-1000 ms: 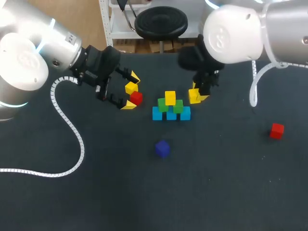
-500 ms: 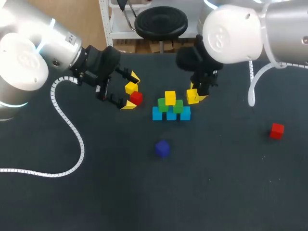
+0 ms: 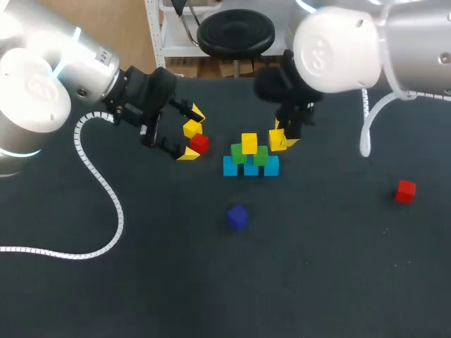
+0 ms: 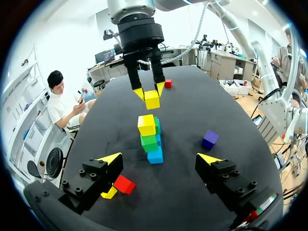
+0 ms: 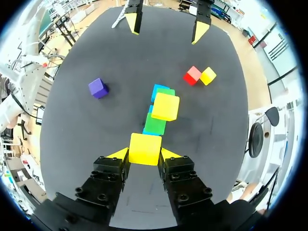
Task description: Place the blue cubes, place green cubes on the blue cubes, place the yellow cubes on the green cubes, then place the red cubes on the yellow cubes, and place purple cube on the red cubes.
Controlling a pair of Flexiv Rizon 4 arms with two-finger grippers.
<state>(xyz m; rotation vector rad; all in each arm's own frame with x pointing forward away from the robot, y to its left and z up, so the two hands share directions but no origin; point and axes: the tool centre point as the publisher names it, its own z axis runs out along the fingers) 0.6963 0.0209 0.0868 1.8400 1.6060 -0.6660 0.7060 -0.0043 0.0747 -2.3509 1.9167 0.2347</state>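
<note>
Edging toward the stack (image 3: 251, 158), the right gripper (image 5: 144, 154) is clenched on two flat sides of a yellow cube (image 3: 276, 139), seemingly light and rigid, held just beside it, while the left gripper (image 3: 192, 134) hangs released.

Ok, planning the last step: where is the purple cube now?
In the head view the small purple cube lies on the dark table, on the robot's side of the blue, green and yellow cube stack.
</note>
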